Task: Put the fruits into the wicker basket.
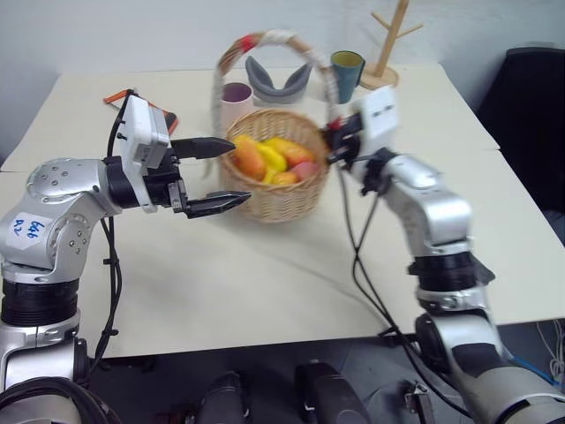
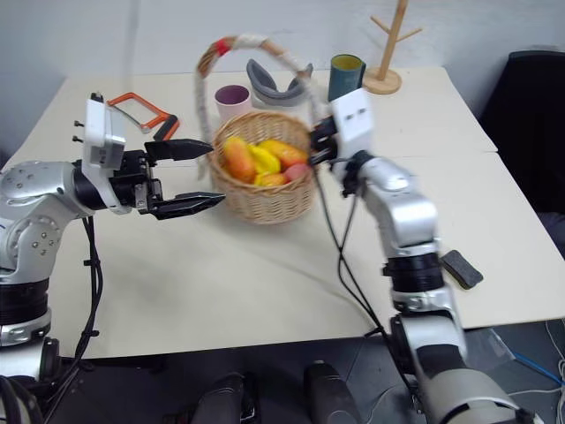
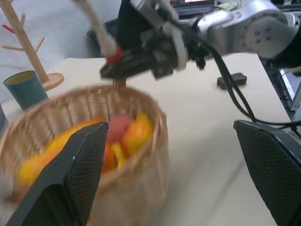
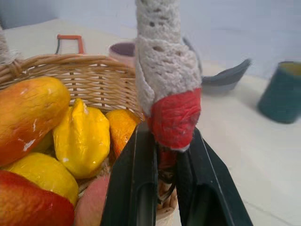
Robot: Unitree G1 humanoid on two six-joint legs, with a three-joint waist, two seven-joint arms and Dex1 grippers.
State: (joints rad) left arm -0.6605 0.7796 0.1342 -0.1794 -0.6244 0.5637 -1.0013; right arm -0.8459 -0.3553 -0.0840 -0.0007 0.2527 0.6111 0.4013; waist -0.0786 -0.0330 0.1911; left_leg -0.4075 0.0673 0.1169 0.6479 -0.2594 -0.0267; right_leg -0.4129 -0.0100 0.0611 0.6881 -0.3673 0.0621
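Observation:
The wicker basket [image 1: 281, 201] hangs in the air over the middle of the table and holds several fruits: an orange-red mango-like one [image 4: 28, 113], yellow ones [image 4: 82, 136] and a small reddish one [image 1: 305, 170]. Its arched handle [image 4: 165, 66] is wrapped in white cloth with red tape at the ends. My right gripper [image 4: 167, 141] is shut on the handle's right foot, just below the red tape, at the basket's right rim. My left gripper [image 1: 238, 171] is open and level, its fingertips at the basket's left side, holding nothing.
Behind the basket stand a pink cup [image 1: 236, 99], a grey curved piece [image 1: 278, 84], a teal cup [image 1: 346, 71] and a wooden mug tree [image 1: 388, 44]. An orange-handled tool [image 2: 132, 110] lies at the back left. A black block [image 2: 461, 268] sits near the table's right edge.

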